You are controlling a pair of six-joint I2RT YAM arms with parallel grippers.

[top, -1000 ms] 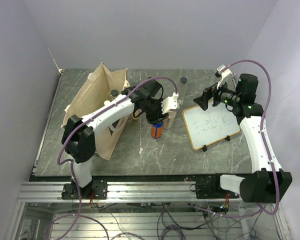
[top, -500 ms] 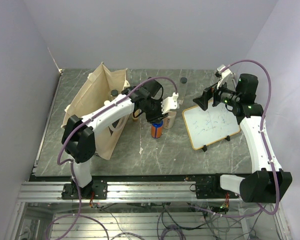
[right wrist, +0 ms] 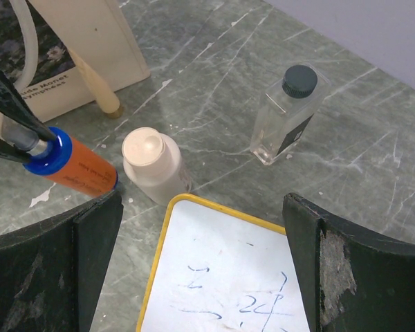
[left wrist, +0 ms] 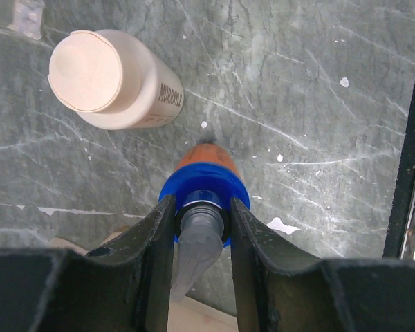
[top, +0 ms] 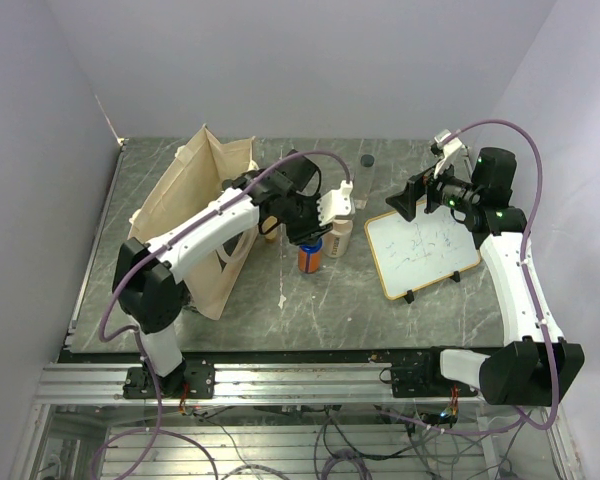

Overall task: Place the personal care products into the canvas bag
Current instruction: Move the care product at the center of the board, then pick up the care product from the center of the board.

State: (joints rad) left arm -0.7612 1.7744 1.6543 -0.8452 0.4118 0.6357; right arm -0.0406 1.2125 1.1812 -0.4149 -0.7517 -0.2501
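Step in hand: pick of the blue-and-orange bottle (left wrist: pixel 204 169). The left end effector (left wrist: pixel 200 228) is pinching its pale cap and neck, one finger on each side, blue shoulder just below the tips. The bottle sits mid-bench (top: pixel 310 320), just right of the canvas bag (top: pixel 190 210). In the right wrist view it leans, cap toward the bag. Cannot tell whether its base is off the bench or touching it.

The cream wide-lidded bottle (left wrist: pixel 111 79) stands upright just beside it, apart from the fingers. The clear bottle with a dark cap (right wrist: pixel 283 114) stands further back, well apart. The bag stands at the far left with its mouth up. A dark round spot shows at the mouth in the top view, too small to name.

The right end effector (right wrist: pixel 202 221) is spread wide and holds nothing, hovering over the far-left corner of the whiteboard (top: pixel 420 250).

Judged progress: early, at least three bottles are out of the bag.

Next move likely calls for:
- a straight lift clear of the cream bottle, so it isn't knocked over
- carry left and back to above the bag mouth
- let go only once the bottle is inside the cloth rim
- watch the grip: it is on the cap only, so the body may swing or slip
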